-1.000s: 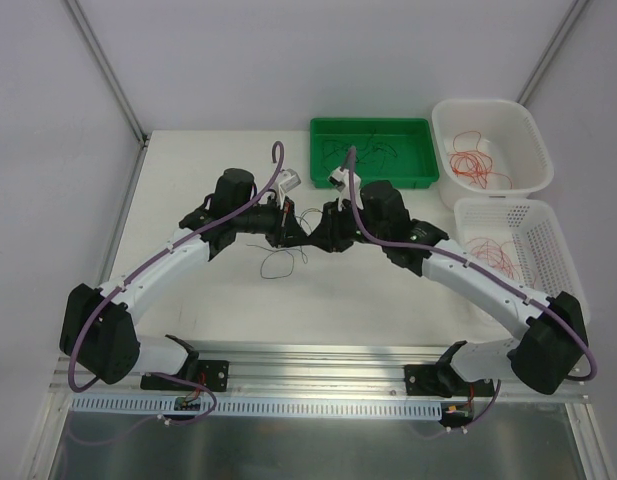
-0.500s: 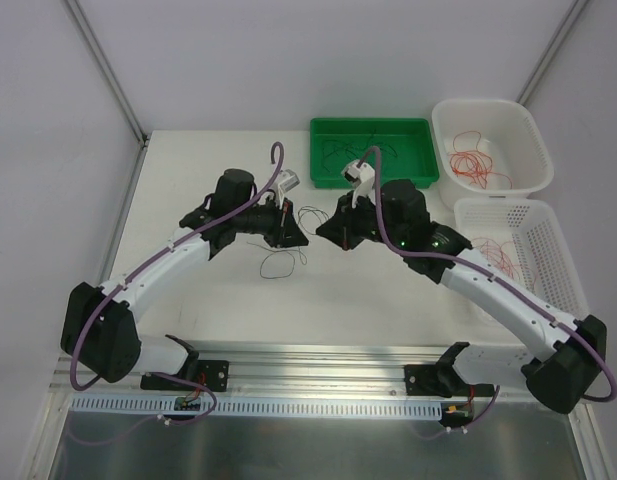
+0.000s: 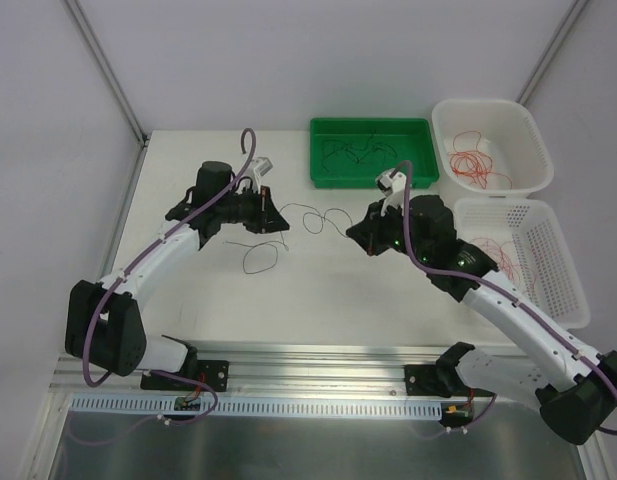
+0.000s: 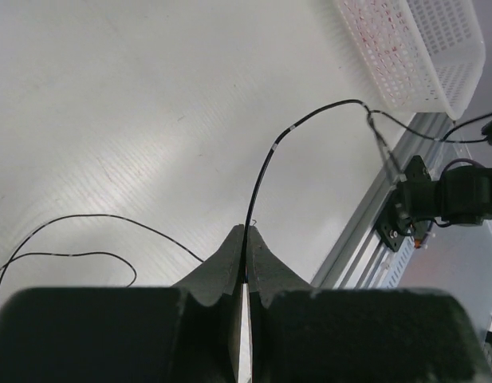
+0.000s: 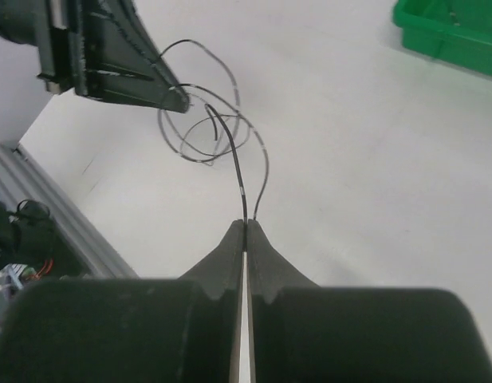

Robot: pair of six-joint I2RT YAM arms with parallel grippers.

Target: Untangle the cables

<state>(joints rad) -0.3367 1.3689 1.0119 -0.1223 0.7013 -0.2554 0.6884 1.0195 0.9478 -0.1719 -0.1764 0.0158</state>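
From above, you see your left gripper (image 3: 284,223) pinched shut partway along a thin black cable (image 3: 323,214). Your right gripper (image 3: 351,232) is pinched shut on another part of it. The cable curls into loops between them, over the middle of the white table (image 3: 188,290). A loose loop (image 3: 258,258) of black wire sits just on the near side of the left gripper. Dark cables (image 3: 358,150) lie in the green tray (image 3: 371,122) at the far side. Red cables (image 3: 473,162) lie in the white tub (image 3: 488,103) and in the white basket (image 3: 498,203) on the right. In your left wrist view, the left gripper (image 4: 246,238) has its jaws tight together. The black cable (image 4: 265,163) comes out of the tips and bends off toward the white basket (image 4: 421,48). In your right wrist view, the right gripper (image 5: 246,227) is closed too. The black cable (image 5: 241,179) leaves it and leads to the loose loop (image 5: 202,136), right beside the left gripper (image 5: 180,100). A corner of the green tray (image 5: 445,36) shows on the far right.
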